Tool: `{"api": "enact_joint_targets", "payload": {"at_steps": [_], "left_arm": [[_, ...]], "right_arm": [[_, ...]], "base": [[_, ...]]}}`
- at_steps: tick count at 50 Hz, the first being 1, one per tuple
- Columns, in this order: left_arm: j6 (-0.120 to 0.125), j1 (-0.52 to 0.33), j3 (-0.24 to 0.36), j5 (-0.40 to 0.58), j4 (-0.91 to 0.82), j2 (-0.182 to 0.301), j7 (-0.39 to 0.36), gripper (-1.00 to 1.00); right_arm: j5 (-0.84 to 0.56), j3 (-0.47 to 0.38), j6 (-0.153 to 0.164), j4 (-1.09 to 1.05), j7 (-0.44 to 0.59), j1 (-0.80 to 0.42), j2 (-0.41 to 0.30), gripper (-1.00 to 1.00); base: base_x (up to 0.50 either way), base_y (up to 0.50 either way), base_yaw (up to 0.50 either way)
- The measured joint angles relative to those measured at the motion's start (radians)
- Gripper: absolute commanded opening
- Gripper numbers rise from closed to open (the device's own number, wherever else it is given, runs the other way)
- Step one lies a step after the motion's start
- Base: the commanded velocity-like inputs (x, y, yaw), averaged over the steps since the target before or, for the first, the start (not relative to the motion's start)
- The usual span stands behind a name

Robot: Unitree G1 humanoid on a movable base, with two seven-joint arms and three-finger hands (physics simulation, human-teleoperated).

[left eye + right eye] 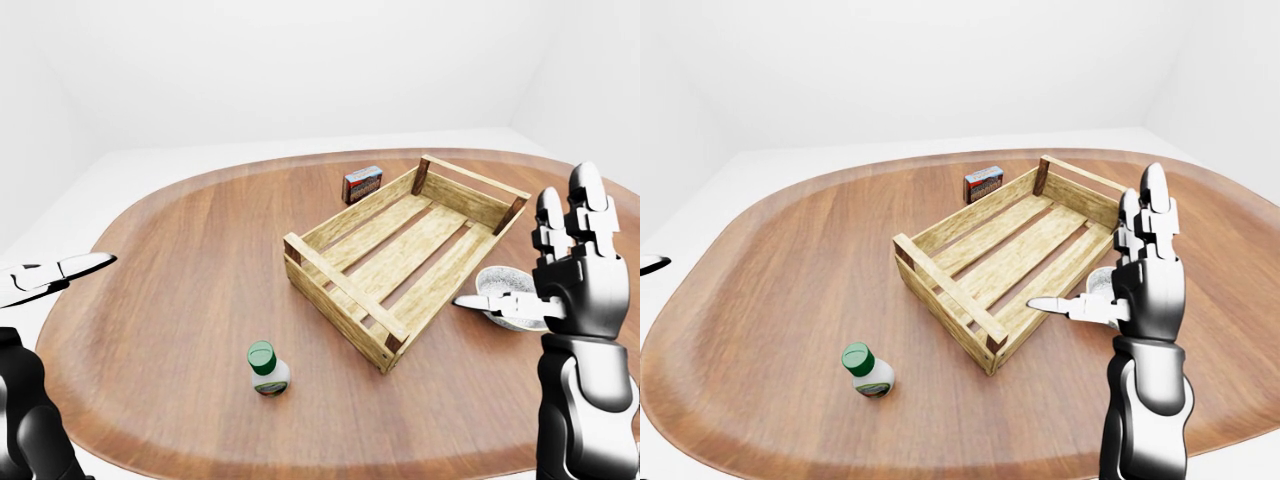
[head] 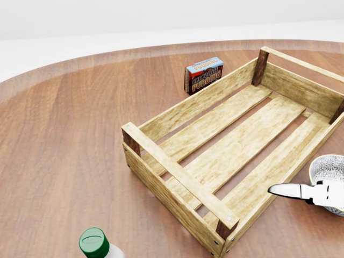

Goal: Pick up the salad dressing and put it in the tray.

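At the far left of the left-eye view the left hand (image 1: 55,275) is cut off by the picture's edge, so only pale, outstretched fingers (image 1: 85,264) and part of the hand below them show, holding nothing and hanging over the rim of the tabletop (image 1: 170,270); the right-eye view catches just a sliver of it.

The salad dressing (image 1: 267,368) stands upright on the tabletop, its long axis vertical and its green cap pointing up. It is well apart from both hands, to the lower left of the tray (image 1: 400,250) and clear of it. In the head view only the cap and a bit of white shoulder show at the bottom edge, and the label is too small to read in any view.

The tray is a slatted wooden crate lying diagonally, from near the middle up to the right. Just beside its upper-left long wall stands a small pudding box (image 2: 203,74) (the lettering is legible only in the head view).

A patterned bowl (image 1: 505,295) sits by the tray's lower-right side, partly hidden by the right hand (image 1: 575,270). That hand is raised, fingers spread straight up, thumb jutting left, gripping nothing.
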Motion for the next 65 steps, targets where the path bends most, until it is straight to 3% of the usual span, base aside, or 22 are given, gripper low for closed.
{"api": "enact_joint_targets", "payload": {"at_steps": [6,35,55,65], "left_arm": [[0.000,0.000,0.000,-0.002,-0.002,0.000,0.001,1.00],[0.000,-0.003,0.000,-0.006,-0.021,0.000,0.006,1.00],[0.000,-0.002,0.002,-0.005,-0.015,0.000,0.003,1.00],[0.000,-0.001,0.003,-0.006,-0.015,0.001,0.002,1.00]], "right_arm": [[0.004,0.000,0.000,-0.002,0.003,0.002,0.003,1.00],[0.003,0.017,0.000,0.040,-0.010,-0.001,0.002,1.00],[-0.041,0.030,0.000,0.035,0.020,0.011,0.010,1.00],[-0.026,0.029,0.000,0.041,0.011,0.019,0.017,1.00]], "base": [[0.50,-0.05,0.00],[0.00,-0.07,0.00],[0.50,-0.05,0.00],[0.00,0.00,0.00]]}}
